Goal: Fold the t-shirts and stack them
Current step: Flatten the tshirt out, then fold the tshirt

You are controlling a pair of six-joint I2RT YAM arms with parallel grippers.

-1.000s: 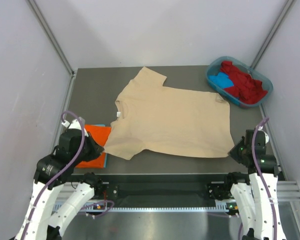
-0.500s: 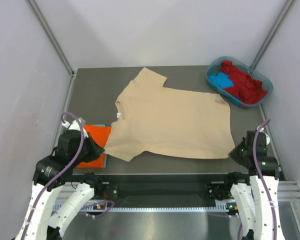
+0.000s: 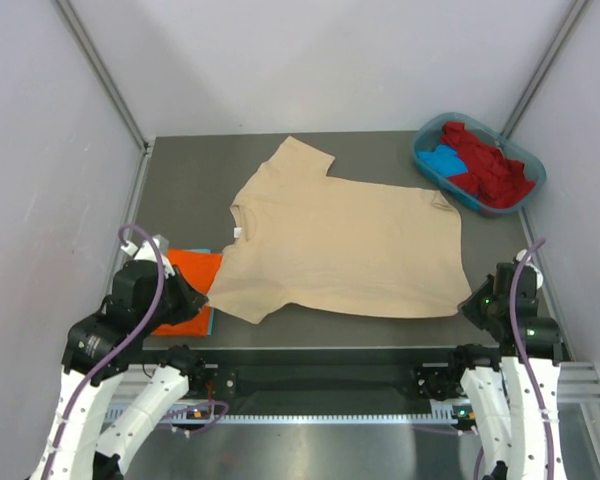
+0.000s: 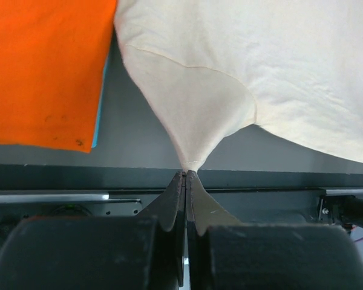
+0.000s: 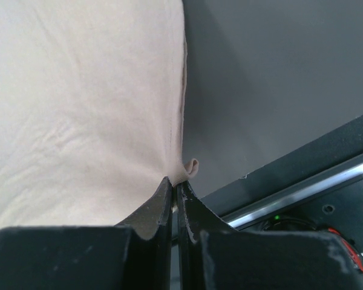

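Observation:
A beige t-shirt (image 3: 340,240) lies spread flat across the middle of the table, neck to the left with a small white label. My left gripper (image 3: 202,297) is shut on the tip of its near sleeve (image 4: 196,115), which is pulled into a point. My right gripper (image 3: 467,303) is shut on the near right hem corner (image 5: 184,171), a small fold of cloth curling past the fingertips. A folded orange t-shirt (image 3: 185,285) lies at the near left over a blue edge (image 4: 101,106). Red (image 3: 485,160) and blue (image 3: 442,160) t-shirts are bunched at the back right.
A teal oval tub (image 3: 525,195) at the back right corner holds the red and blue shirts. White walls enclose the table on the left, back and right. The dark front rail (image 3: 320,380) runs just below both grippers.
Both arms have hardly moved, still holding the beige shirt. The shirt has barely shifted.

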